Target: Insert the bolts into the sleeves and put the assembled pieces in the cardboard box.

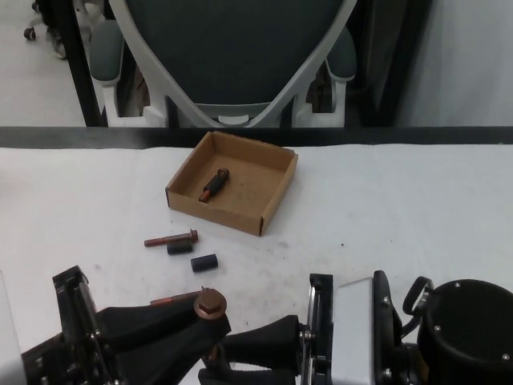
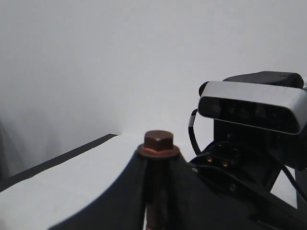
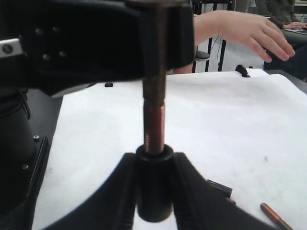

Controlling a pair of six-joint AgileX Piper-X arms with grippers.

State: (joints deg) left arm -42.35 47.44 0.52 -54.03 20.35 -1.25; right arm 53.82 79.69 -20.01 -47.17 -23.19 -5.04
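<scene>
White bench [image 1: 401, 208], chair [image 1: 232, 48] behind its far edge. Box [image 1: 216, 210] stands mid-bench with one assembled piece [image 1: 215, 184] lying inside. I count that as one unit done.

Second unit is in hand. My left gripper [image 2: 158, 165] is clamped on a bolt [image 2: 158, 143] just under its hex head, shank pointing down. My right gripper [image 3: 153, 160] is closed round a sleeve [image 3: 153, 189], held upright directly beneath. The bolt tip has entered the sleeve mouth, but most of the shank is exposed above it. I judge insertion begun, not finished. Both parts are at the near edge of the bench, well apart from the box.

Outstanding: seat this bolt, carry the piece to the box, then deal with the loose parts. Between the grippers and the box lie a loose bolt [image 1: 171, 238], a short sleeve [image 1: 179, 249] just beside it, a second sleeve [image 1: 204, 262], and another bolt [image 1: 172, 298] partly hidden by the left arm.

Obstructions: those loose parts sit on the direct line to the box. I judge a raised carry would pass over them.
</scene>
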